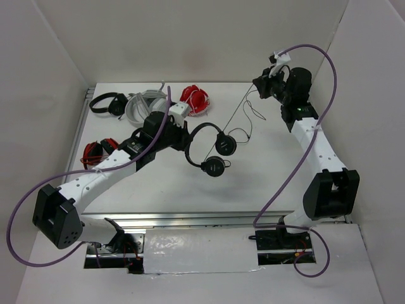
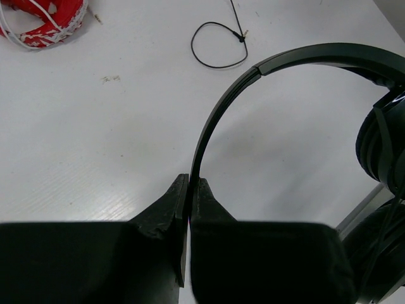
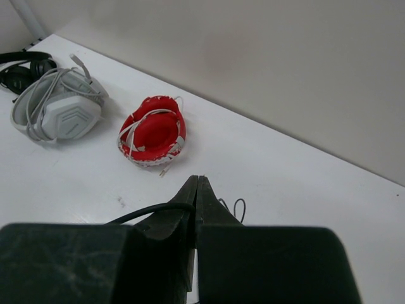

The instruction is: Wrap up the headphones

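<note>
The small black headphones (image 1: 209, 136) hang in the middle of the table, lifted by their thin headband (image 2: 253, 69). My left gripper (image 1: 187, 142) is shut on the headband's left end, which runs between the fingertips in the left wrist view (image 2: 190, 182). Two round earcups (image 1: 224, 146) sit at lower right; both show in the left wrist view (image 2: 380, 145). The thin black cable (image 1: 243, 109) runs from the earcups up to my right gripper (image 1: 260, 89), which is shut on it (image 3: 197, 182). The cable (image 3: 152, 210) enters that gripper's jaws from the left. A loose cable loop (image 2: 218, 44) lies on the table.
Grey-white headphones (image 1: 142, 104) (image 3: 57, 111), another black pair (image 1: 107, 102) (image 3: 22, 69) and a red coiled pair (image 1: 195, 100) (image 3: 152, 130) lie at the back left. A red-and-black item (image 1: 98, 151) lies by my left arm. White walls enclose the table.
</note>
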